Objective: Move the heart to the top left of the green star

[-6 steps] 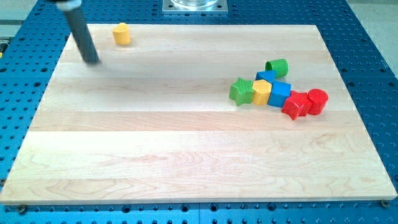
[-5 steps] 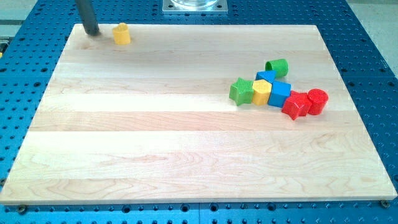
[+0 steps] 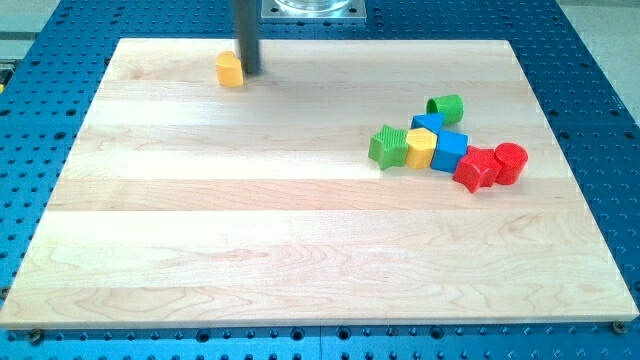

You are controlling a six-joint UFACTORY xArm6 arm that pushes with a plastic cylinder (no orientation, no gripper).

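- Movement since the two earlier pictures: the yellow heart (image 3: 230, 69) has shifted rightward along the upper edge of the surface (image 3: 200, 250), from the upper-left corner region to a spot left of the frame's top centre.
- Rod position has changed too: my tip (image 3: 249, 71) was left of the heart a moment ago and now stands just beside its right side, touching or nearly so; I cannot tell which.
- Meaning for the task, as I judge it: the heart has started toward its goal but is well apart from the green star (image 3: 388, 146), which sits at the left end of the cluster in the right half of the frame. Being on the heart's right, my tip is poorly placed for a further rightward push.
- Cluster beside the star: a yellow block (image 3: 419, 148), two blue blocks (image 3: 450, 150), a green cylinder (image 3: 446, 107) and two red blocks (image 3: 475, 168) look unmoved.
- Pose: the rod comes down from the frame's top edge, close to upright.
- End effector state: a plain rod, nothing to spread or pinch; it holds nothing.
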